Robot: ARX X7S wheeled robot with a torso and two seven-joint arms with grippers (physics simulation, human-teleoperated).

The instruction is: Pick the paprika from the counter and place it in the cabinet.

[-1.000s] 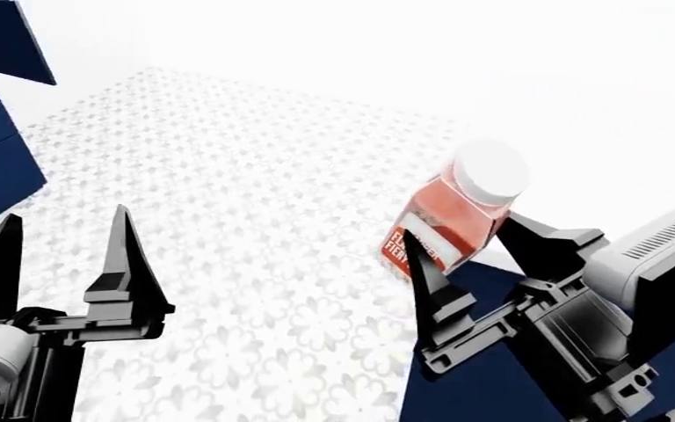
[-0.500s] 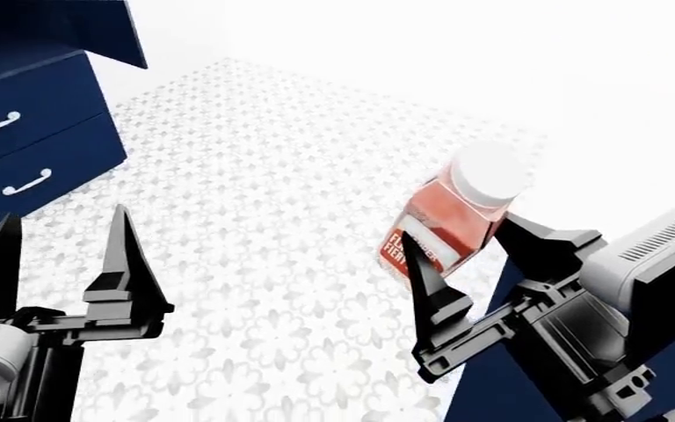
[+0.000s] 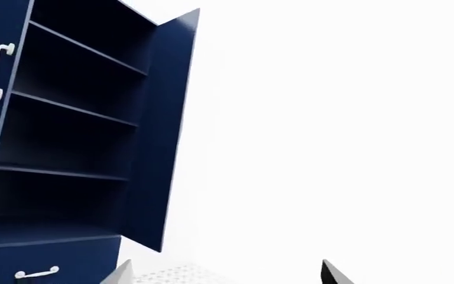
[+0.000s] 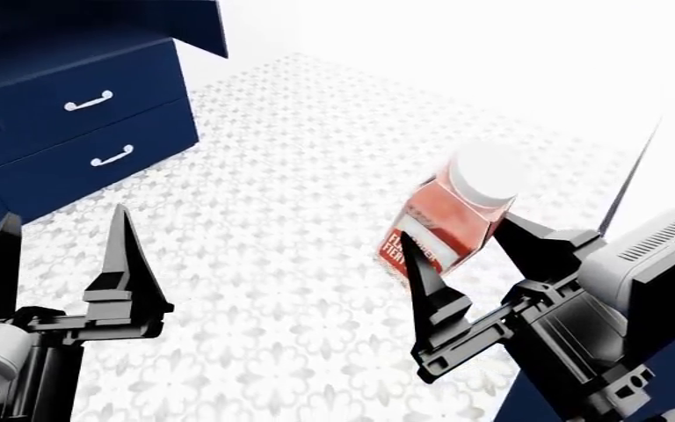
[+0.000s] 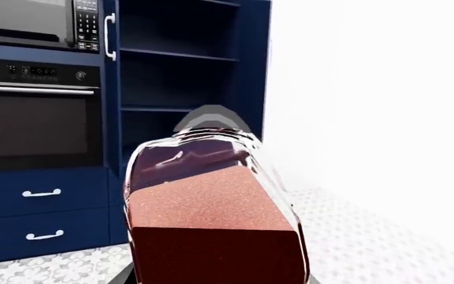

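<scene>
The paprika (image 4: 449, 220), a clear squarish bottle of red-orange powder with a white cap and red label, hangs tilted in the air over the tiled floor. My right gripper (image 4: 469, 252) is shut on it, one black finger on each side. In the right wrist view the paprika (image 5: 211, 207) fills the centre, with the cabinet (image 5: 187, 77) and its dark shelves behind it. The left wrist view shows the cabinet (image 3: 69, 118) with its door (image 3: 164, 130) swung open. My left gripper (image 4: 62, 255) stands open and empty at the lower left. A navy sliver of the counter (image 4: 523, 406) shows at the bottom right.
Navy drawers with white handles (image 4: 91, 105) sit at the upper left of the head view. Beside the cabinet stand a built-in oven (image 5: 38, 124) and a microwave (image 5: 30, 21), with more drawers (image 5: 42, 192) beneath. Patterned floor tiles (image 4: 291, 176) lie below both arms.
The head view has swung: the navy drawers slid in from the upper left and the counter's navy base slid off to the lower right. Both grippers keep their pose, the right still holding the paprika.
</scene>
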